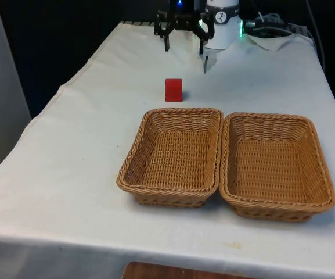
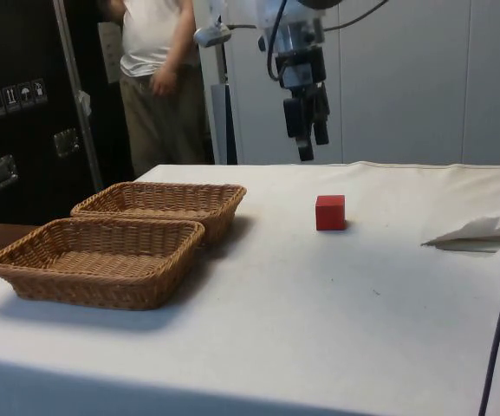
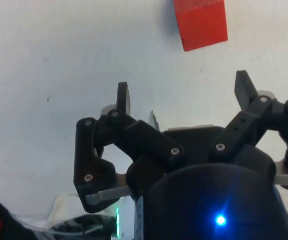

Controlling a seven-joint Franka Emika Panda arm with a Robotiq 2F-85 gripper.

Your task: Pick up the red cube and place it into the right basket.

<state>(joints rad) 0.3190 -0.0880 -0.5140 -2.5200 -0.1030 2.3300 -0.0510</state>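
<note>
- Pincer [image 1: 184, 45] is hanging above the bench [image 1: 68, 145] at its far end, fingers spread wide w/ nothing between them; the wrist view is giving the clearest look at the gap, both fingertips [image 3: 123, 95] apart over bare cloth
- Red cube [image 1: 173, 90] is sitting on the cloth betw. the pincer and the baskets, not touched by anything; in the front view it is lying just behind the far rim of the basket on the front view's left
- Side view is showing the height diff. that the front view is flattening: pincer [image 2: 306, 139] is floating well above the bench, cube [image 2: 330, 212] resting flat below and a bit to one side of it
- In the wrist view the cube [image 3: 200, 22] is lying ahead of the fingertips, not betw. them
- Two wicker baskets are standing side by side, rims touching: left basket [image 1: 133, 157] and right basket [image 1: 324, 174] as the front view is placing them; both are holding nothing
- Side view is lining the baskets up one behind the other [image 2: 24, 256] [image 2: 224, 195], so their touching edge is easier to read from the front
- A person [image 2: 159, 78] is standing behind the bench in the side view
- Crumpled white paper [image 2: 475, 232] is lying on the cloth near the robot end, also seen at the front [image 1: 272, 42]
</note>
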